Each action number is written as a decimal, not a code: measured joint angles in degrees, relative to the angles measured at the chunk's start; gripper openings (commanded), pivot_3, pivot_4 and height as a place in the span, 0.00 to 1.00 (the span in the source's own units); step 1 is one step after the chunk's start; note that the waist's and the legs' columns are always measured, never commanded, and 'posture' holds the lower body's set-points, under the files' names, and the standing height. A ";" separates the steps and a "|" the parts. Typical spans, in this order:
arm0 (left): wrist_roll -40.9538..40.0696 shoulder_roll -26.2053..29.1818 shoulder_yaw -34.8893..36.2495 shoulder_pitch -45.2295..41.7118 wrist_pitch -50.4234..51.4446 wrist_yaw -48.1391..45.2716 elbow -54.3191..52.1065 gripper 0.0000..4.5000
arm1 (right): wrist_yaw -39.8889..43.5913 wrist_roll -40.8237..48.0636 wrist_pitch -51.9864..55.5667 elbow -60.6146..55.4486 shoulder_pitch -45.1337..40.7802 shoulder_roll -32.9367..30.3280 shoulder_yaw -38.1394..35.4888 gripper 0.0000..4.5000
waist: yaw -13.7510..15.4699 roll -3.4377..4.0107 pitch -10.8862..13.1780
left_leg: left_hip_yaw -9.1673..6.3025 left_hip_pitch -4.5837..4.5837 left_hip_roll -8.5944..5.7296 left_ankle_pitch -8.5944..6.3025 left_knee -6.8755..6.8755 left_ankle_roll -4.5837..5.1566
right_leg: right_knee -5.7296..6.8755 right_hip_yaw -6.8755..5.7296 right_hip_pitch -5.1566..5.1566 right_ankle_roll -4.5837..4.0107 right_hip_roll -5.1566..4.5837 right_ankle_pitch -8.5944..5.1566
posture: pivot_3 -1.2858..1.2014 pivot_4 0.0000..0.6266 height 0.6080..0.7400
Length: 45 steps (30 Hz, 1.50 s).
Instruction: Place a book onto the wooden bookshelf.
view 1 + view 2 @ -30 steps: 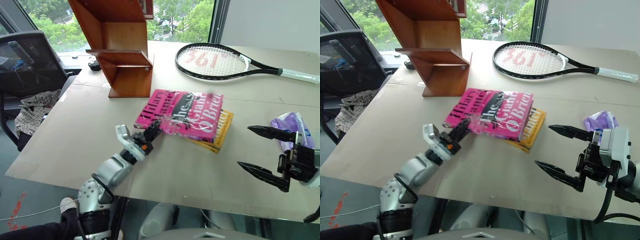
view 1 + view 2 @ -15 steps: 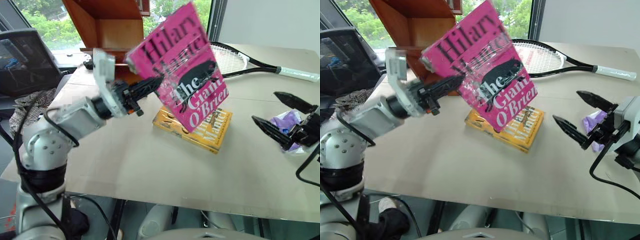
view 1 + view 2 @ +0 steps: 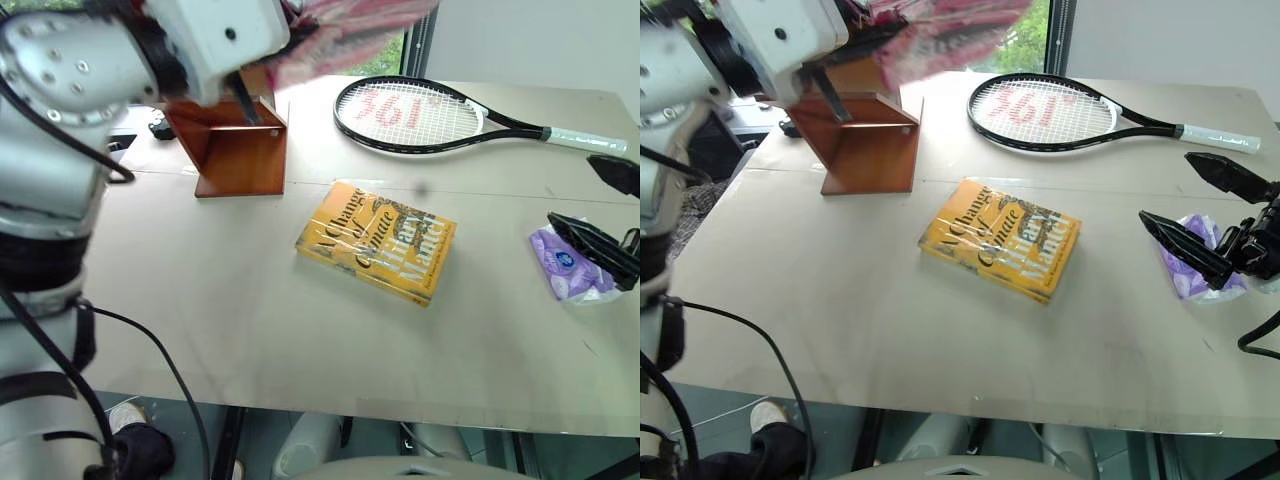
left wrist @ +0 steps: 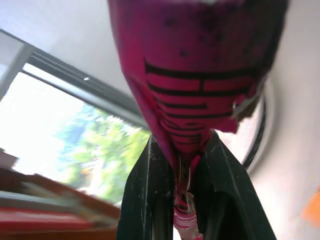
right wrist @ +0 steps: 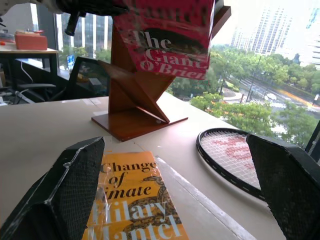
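Lifted clear of the yellow book (image 3: 376, 240) on the counter (image 3: 240, 320) since a moment ago, pink book (image 5: 167, 37) now aloft beside the wooden bookshelf (image 5: 135, 100), clamped in left claw (image 4: 182, 200); right claw (image 3: 1205, 215) apart, idle. Placement onto a shelf probably next.

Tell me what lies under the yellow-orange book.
The yellow-orange book lies flat on the bare table, with nothing protruding beneath its edges. The patch of table directly under it is covered, so that cannot be checked.
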 measured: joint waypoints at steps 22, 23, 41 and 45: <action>31.82 -2.60 -7.88 -8.91 -4.80 -18.91 25.50 0.01 | -5.26 2.76 -3.42 -3.86 -6.13 4.95 2.84 1.00 | -2.10 0.56 -0.23 | -0.13 0.11 -0.04 0.02 0.60 -0.01 | 0.67 -0.23 0.15 0.05 0.02 0.03 | 0.52 0.24 1.00; 32.99 -3.46 -8.31 -8.88 -3.32 -19.24 25.15 0.01 | -5.59 2.88 -3.23 -4.33 -5.80 4.95 2.92 1.00 | -2.01 0.64 -0.28 | -0.13 0.18 -0.05 0.02 0.64 0.00 | 0.68 -0.23 0.23 0.06 0.03 0.04 | 0.52 0.24 1.00; 49.09 -20.16 -14.97 -13.73 6.02 -17.75 40.04 0.01 | -10.70 2.29 -2.98 -7.40 -5.34 5.26 7.15 1.00 | -1.99 1.07 -0.55 | -0.13 0.39 -0.02 0.11 0.63 -0.12 | 0.67 -0.14 0.42 0.10 0.13 0.27 | 0.52 0.24 1.00; 48.83 -21.29 -14.65 -15.34 5.79 -17.10 43.67 0.28 | -11.14 2.62 -2.56 -7.40 -5.43 3.84 7.11 1.00 | -2.09 1.11 -0.58 | -0.12 0.40 -0.02 0.11 0.63 -0.12 | 0.67 -0.13 0.41 0.10 0.12 0.27 | 0.52 0.24 1.00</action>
